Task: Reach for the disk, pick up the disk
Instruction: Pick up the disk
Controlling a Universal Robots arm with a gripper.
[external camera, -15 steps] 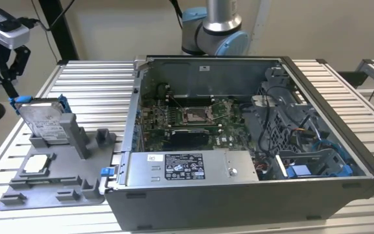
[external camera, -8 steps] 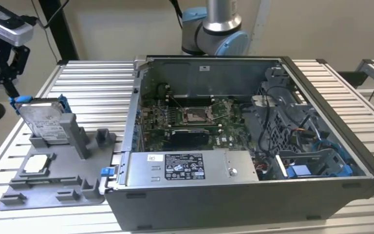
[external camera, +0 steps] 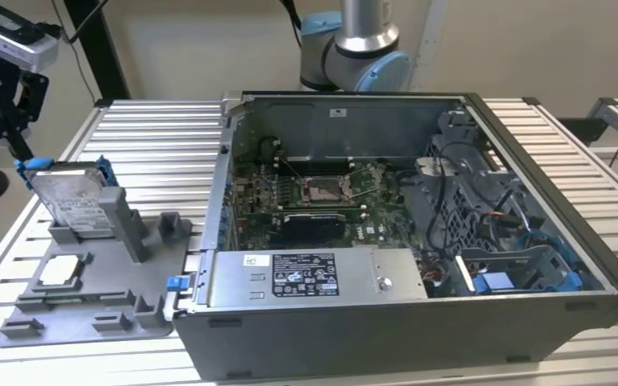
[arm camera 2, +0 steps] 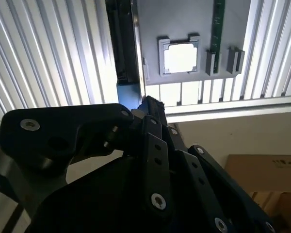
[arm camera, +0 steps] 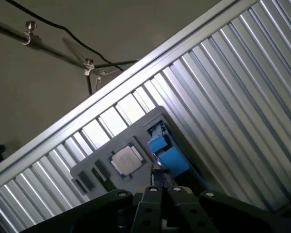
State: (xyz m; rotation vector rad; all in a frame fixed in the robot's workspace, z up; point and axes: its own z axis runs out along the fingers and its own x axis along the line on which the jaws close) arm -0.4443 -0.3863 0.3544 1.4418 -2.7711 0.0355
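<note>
**Gripper (external camera: 23, 154) at the disk's (external camera: 73, 201) top corner — grasp unconfirmed**

The gripper meets the blue rail (external camera: 39, 164) at the upper corner of the disk, which stands upright in a slot of the grey fixture (external camera: 84, 318). Whether it has clamped onto the rail I cannot tell. A hold this far off-centre could let the disk swing or jam against the slot walls on lifting — or slide off the smooth plastic. A small square chip (external camera: 60, 269) lies in a recess of the same fixture, near the disk and exposed to a drop. The fixture rests on a slatted metal table (external camera: 148, 145), beside an open computer case (external camera: 395, 338). Beyond stand the arm's base (external camera: 357, 48) and a plain beige wall (external camera: 180, 48).
</note>
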